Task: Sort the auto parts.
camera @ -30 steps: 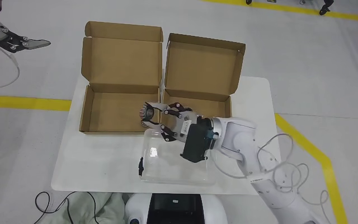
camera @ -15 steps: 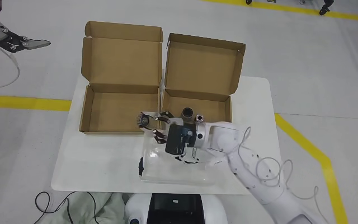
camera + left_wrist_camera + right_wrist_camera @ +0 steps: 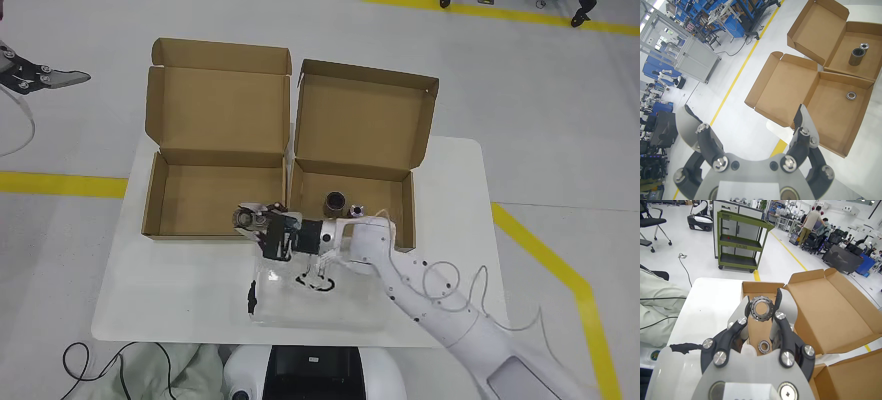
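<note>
Over the last second the right gripper (image 3: 248, 216) has been carried away from above the clear tray (image 3: 300, 305) at the table's (image 3: 180, 290) near edge. It has been brought lower and further over the left box (image 3: 190, 200), and is now held above that box's near right corner. A bearing (image 3: 762, 310) is pinched between its fingers (image 3: 779, 300), gripped on its outer rim with the bore left open. It has not been released and is carried clear of the box floor. A second bearing (image 3: 763, 346) is already lying on that floor, just beneath the held one.

In the right box (image 3: 838, 62) a dark sleeve (image 3: 856, 56) and a small metal bush (image 3: 864, 46) are standing side by side. From this it may be judged that bearings are being gathered in the left box and the other parts in the right.

The carrying step is therefore judged nearly complete, with only the drop into the left box left to be made for this part.

The left gripper (image 3: 743, 113) is held well off the table's far left corner, its fingers spread with nothing between them.
</note>
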